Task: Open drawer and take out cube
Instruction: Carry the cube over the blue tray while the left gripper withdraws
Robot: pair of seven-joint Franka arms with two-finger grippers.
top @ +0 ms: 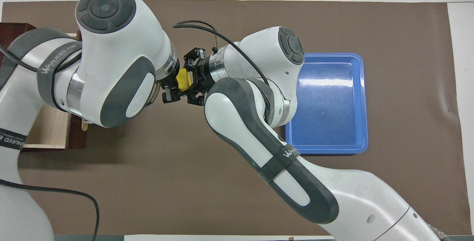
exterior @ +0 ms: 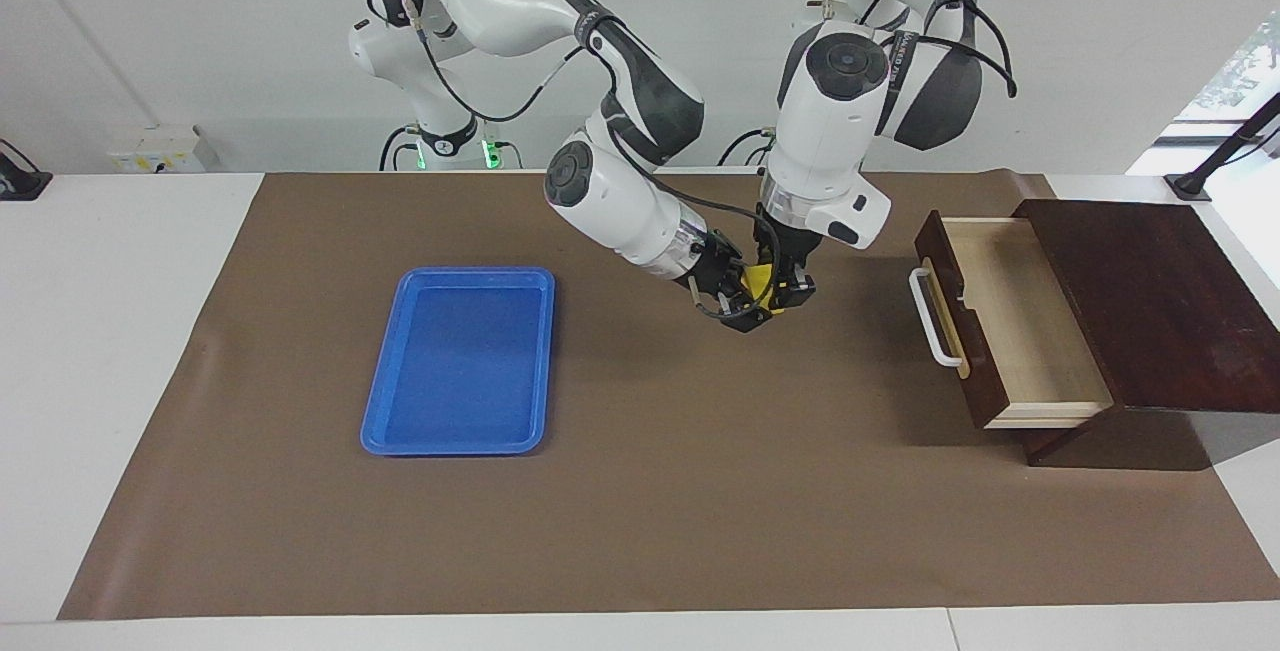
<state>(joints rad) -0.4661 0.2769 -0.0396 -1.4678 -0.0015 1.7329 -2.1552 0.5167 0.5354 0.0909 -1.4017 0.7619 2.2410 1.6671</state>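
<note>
The cube (exterior: pixel 757 281) hangs in the air over the bare brown mat (exterior: pixel 640 491), between the blue tray (exterior: pixel 460 361) and the open drawer (exterior: pixel 1010 321), and both of my grippers are on it at once. My left gripper (exterior: pixel 790 293) comes down on it from above and is closed on it; my right gripper (exterior: pixel 738 303) reaches in slantwise from the tray's end and has its fingers pressed shut on the same block, so only a sliver of yellow shows between the two. From above, the cube (top: pixel 183 80) sits squeezed between my two wrists. I judge it a light, stiff little block with flat, smooth faces: it should not deform, but it could twist or slip if one pair of fingers lets go unevenly. The safest hold is on two opposite flat faces, square on, away from the edges, and the faces my two grippers use must not be the same pair. The drawer stands pulled out toward the tray, its pale inside showing nothing, its white handle (exterior: pixel 935 321) untouched.
</note>
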